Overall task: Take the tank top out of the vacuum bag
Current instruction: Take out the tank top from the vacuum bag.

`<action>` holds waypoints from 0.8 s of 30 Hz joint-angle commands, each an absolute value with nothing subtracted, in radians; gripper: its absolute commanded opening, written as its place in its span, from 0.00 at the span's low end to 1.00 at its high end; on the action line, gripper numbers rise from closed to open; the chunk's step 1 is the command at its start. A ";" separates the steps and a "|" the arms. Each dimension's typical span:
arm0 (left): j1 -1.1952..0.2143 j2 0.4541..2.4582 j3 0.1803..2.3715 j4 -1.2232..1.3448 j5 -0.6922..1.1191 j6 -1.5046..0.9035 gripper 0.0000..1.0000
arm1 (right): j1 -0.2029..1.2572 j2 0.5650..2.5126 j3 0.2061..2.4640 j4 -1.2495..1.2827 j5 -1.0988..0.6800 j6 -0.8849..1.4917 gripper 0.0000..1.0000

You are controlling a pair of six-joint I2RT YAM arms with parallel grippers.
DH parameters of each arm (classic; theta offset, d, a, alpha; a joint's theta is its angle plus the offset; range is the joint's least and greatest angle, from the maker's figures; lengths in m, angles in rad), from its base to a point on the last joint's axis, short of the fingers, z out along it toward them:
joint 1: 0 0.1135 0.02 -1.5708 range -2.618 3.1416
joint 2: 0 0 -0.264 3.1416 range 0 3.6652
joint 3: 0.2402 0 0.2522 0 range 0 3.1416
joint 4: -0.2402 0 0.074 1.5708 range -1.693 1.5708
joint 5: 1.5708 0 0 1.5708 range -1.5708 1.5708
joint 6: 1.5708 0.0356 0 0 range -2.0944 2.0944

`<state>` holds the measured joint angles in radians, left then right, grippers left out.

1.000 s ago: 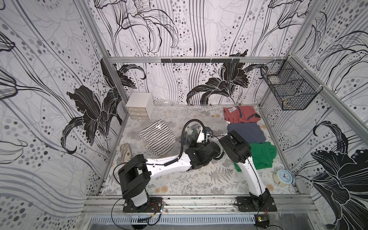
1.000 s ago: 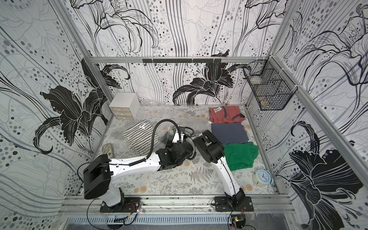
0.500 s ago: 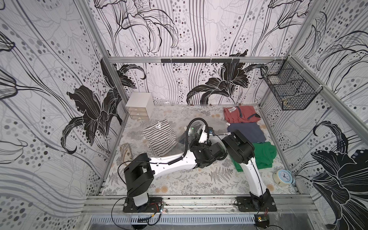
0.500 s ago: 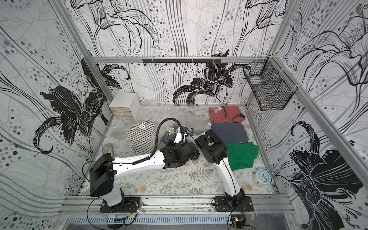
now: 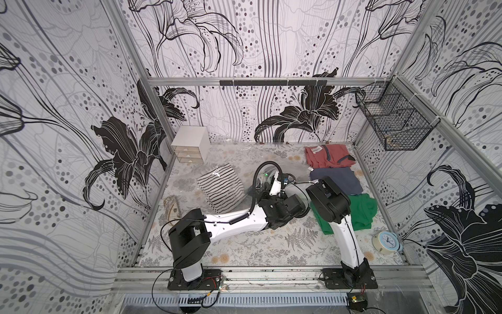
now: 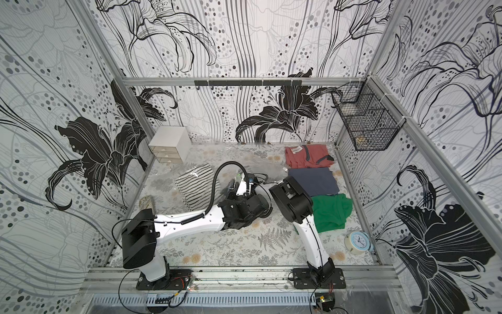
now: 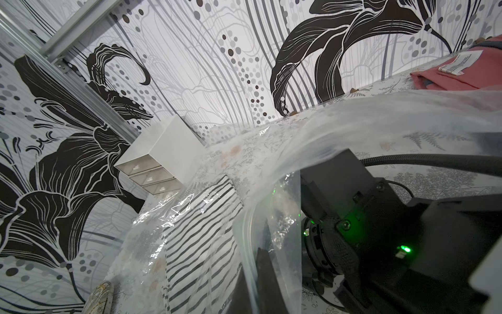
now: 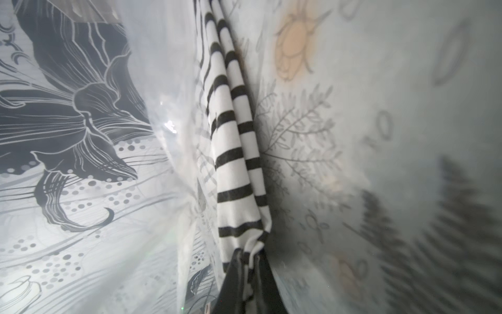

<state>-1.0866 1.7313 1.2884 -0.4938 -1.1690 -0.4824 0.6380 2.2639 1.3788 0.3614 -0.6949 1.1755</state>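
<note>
The black-and-white striped fabric tank top [image 5: 220, 190] lies a little left of the centre in both top views, on the grey flowered table cloth [image 5: 244, 250]. It is inside the large clear crinkly plastic vacuum bag [image 5: 216, 171], whose film shines over the stripes. The two arms meet just right of it, at the bag's open end.

In the right wrist view, the right gripper [image 8: 250, 254] is at the lower middle of the frame. Its jaws are clenched on a gathered corner of the striped cloth, with bag film on both sides.

In the left wrist view, the left gripper [image 7: 251, 271] is at the lower middle, and its jaws are closed tight. The thick rim of the bag passes between its dark fingers [image 7: 267, 280], so it is pinching the bag's mouth, although the plastic blurs the contact.

A small white box of drawers [image 5: 190, 144] stands by the back wall, up and left of the tank top
</note>
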 commanded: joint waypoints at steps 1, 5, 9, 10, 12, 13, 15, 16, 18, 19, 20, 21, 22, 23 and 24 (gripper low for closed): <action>-1.082 1.710 1.264 -0.488 -1.172 -0.525 0.00 | 0.617 2.178 1.358 0.315 -0.689 1.109 0.00; -1.084 1.698 1.239 -0.487 -1.170 -0.544 0.00 | 0.599 2.147 1.340 0.296 -0.678 1.096 0.00; -1.083 1.709 1.241 -0.493 -1.178 -0.535 0.00 | 0.583 2.121 1.311 0.307 -0.679 1.104 0.00; -1.083 1.713 1.242 -0.498 -1.185 -0.536 0.00 | 0.581 2.113 1.306 0.303 -0.680 1.099 0.00; -1.083 1.709 1.238 -0.504 -1.187 -0.550 0.00 | 0.580 2.097 1.289 0.289 -0.677 1.087 0.00; -1.083 1.702 1.230 -0.498 -1.189 -0.553 0.00 | 0.578 2.090 1.276 0.288 -0.675 1.083 0.00; -1.084 1.686 1.213 -0.496 -1.193 -0.566 0.00 | 0.573 2.076 1.248 0.285 -0.675 1.076 0.00; -1.083 1.677 1.205 -0.496 -1.197 -0.568 0.00 | 0.568 2.067 1.230 0.284 -0.673 1.073 0.00; -1.083 1.663 1.192 -0.496 -1.207 -0.570 0.00 | 0.562 2.051 1.201 0.281 -0.670 1.063 0.00; -1.084 1.656 1.186 -0.497 -1.209 -0.573 0.00 | 0.558 2.042 1.191 0.271 -0.668 1.052 0.00; -1.083 1.650 1.182 -0.497 -1.211 -0.577 0.00 | 0.556 2.035 1.185 0.257 -0.666 1.044 0.00; -1.083 1.645 1.177 -0.496 -1.214 -0.582 0.00 | 0.552 2.027 1.176 0.245 -0.659 1.034 0.00; -1.084 1.642 1.172 -0.497 -1.216 -0.584 0.00 | 0.548 2.016 1.165 0.233 -0.653 1.022 0.00; -1.083 1.639 1.171 -0.496 -1.217 -0.585 0.00 | 0.545 2.004 1.159 0.219 -0.646 1.010 0.00; -1.084 1.637 1.168 -0.497 -1.220 -0.587 0.00 | 0.542 1.993 1.153 0.202 -0.636 0.994 0.00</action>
<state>-1.0866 1.6638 1.1858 -0.4946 -1.1790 -0.5541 0.5545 2.0552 1.1717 0.2543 -0.6605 1.0523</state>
